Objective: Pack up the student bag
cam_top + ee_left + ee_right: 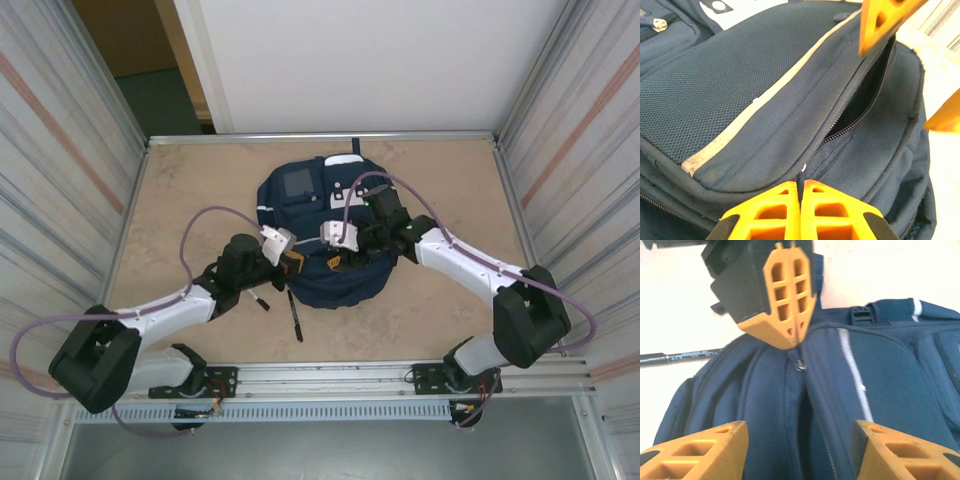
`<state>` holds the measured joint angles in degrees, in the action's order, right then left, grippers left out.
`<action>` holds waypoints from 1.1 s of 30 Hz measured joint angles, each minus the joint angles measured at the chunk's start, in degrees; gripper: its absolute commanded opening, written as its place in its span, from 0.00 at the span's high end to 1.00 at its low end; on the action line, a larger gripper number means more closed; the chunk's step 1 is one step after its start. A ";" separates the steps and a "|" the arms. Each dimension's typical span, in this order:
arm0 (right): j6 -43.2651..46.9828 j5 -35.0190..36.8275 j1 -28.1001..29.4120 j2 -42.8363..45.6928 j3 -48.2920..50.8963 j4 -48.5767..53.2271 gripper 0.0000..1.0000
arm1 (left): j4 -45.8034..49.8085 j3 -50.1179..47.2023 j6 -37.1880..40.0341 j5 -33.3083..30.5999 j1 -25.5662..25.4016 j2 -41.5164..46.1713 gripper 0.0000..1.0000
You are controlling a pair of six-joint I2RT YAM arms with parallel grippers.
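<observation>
A slim black pen (295, 315) lies on the mottled beige tabletop (200, 180). Beyond it, mid-tabletop, sits the student bag (310, 285), navy woven mesh with a white stripe. The left gripper (800, 187) has its orange latticed fingers pressed together, pinching the zip pull (800, 365). The right gripper (800, 440) has its fingers spread over the bag.

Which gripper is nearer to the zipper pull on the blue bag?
Left. The left gripper is shut on the zipper pull itself; the right gripper stands open a little away from it, over the student bag.
</observation>
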<state>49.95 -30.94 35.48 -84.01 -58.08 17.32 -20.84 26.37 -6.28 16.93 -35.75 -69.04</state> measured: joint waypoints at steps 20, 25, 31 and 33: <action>-1.42 7.43 3.21 -8.09 -1.51 -6.78 1.00 | 4.46 -0.26 0.26 1.44 0.76 4.61 0.54; -1.49 6.69 2.78 -6.21 0.22 -7.98 1.00 | 6.01 -0.15 0.28 3.08 1.44 4.33 0.51; -1.84 6.45 3.08 -6.14 1.38 -9.51 1.00 | 7.76 1.18 0.74 4.55 1.68 1.62 0.50; -1.88 6.49 3.19 -6.14 1.53 -9.62 1.00 | 7.76 2.08 1.31 5.51 1.68 0.61 0.50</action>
<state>48.07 -24.45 38.68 -90.15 -56.55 7.70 -13.08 28.45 -4.97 22.44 -34.06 -68.42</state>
